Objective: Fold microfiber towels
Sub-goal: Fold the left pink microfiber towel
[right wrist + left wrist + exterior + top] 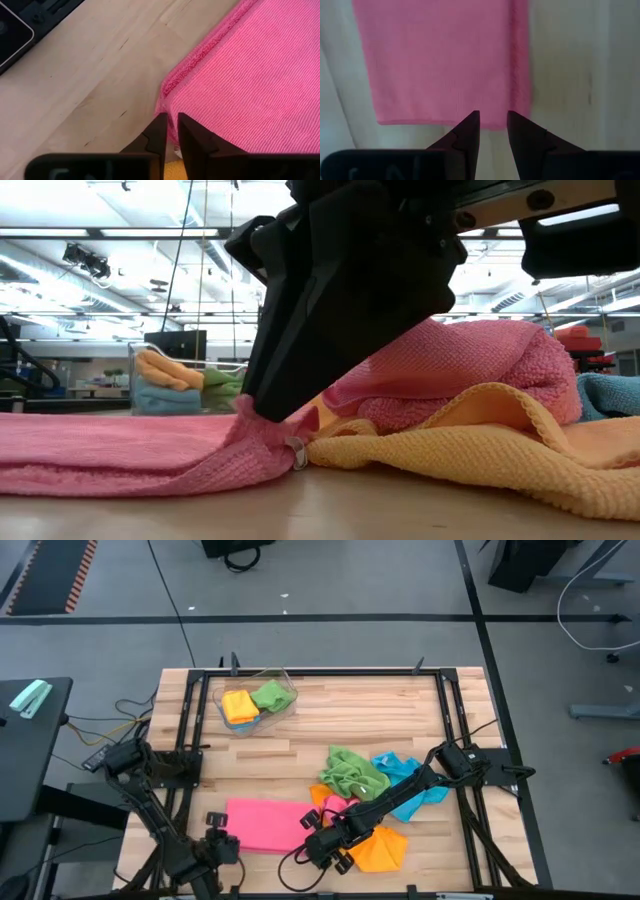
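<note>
A pink towel (265,825) lies flat on the table near its front edge. My right gripper (322,843) is shut on the towel's right near corner. My left gripper (493,117) stands open over its left edge (435,121), with nothing between the fingers. Just right of that corner a bunched second pink towel (450,370) rests on an orange towel (480,430). Behind them lie a green towel (352,775) and a blue one (405,785). My right gripper (171,122) pinches the pink towel's corner (167,102) between its two fingers. The fingers slant down at it from the table's far right. The corner is puckered up at the fingertips (262,412), and the rest of the towel (110,445) lies flat on the table.
A clear bin (257,700) at the far left of the table holds an orange and a green towel. Bare wood lies between the bin and the pink towel. The black frame rails (185,740) run along both sides of the table.
</note>
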Motion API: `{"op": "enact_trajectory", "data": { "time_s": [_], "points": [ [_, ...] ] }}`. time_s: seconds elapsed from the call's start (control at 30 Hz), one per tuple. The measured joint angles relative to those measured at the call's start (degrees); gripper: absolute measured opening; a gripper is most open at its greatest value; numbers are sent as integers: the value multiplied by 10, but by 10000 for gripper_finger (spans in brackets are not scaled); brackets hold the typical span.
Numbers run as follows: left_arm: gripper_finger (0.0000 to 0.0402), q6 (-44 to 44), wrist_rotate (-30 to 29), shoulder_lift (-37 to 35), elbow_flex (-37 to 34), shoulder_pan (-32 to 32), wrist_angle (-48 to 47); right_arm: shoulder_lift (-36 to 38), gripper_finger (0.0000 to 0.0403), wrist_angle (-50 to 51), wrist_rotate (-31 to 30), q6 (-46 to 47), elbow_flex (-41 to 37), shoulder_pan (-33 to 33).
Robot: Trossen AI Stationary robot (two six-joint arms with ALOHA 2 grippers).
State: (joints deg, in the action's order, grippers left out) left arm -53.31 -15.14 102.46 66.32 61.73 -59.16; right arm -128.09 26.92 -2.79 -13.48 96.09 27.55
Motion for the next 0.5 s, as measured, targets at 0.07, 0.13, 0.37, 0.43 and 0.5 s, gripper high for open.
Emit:
{"op": "enact_trajectory", "data": {
  "time_s": [0.07,0.13,0.37,0.43,0.5],
  "points": [
    [107,6,0,7,0,12,-3,0,70,0,0,0,0,0],
    [107,7,0,17,0,20,-7,0,82,0,0,5,0,0],
    [107,73,0,47,0,42,-7,0,105,-3,0,21,0,-5],
    [107,88,-1,51,0,42,-7,0,107,-5,0,21,0,-7],
    [107,101,-5,56,0,42,-7,0,108,-5,0,22,0,-8]
  ]
}}
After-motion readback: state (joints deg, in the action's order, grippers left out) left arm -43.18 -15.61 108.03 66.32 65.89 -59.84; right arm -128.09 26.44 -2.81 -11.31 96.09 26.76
